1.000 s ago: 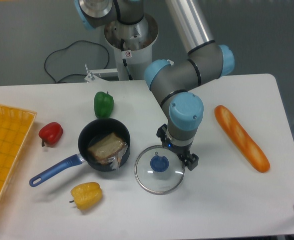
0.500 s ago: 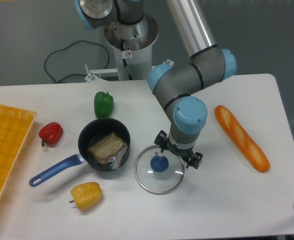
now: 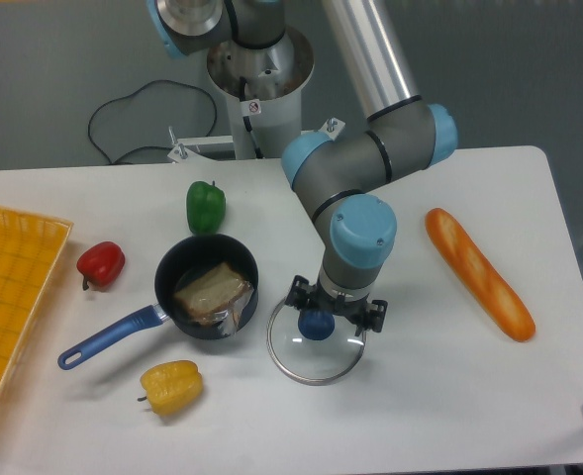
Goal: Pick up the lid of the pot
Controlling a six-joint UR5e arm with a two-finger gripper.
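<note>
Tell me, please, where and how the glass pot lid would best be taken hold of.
I would grip the glass pot lid by its round blue knob, coming from above with one finger on either side. The lid lies flat with the knob facing up near its middle, so that should be easier to pinch than the thin, low rim.

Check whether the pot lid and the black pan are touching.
Apart. The camera view shows a narrow strip of pale table between the pot lid and the black pan.
</note>
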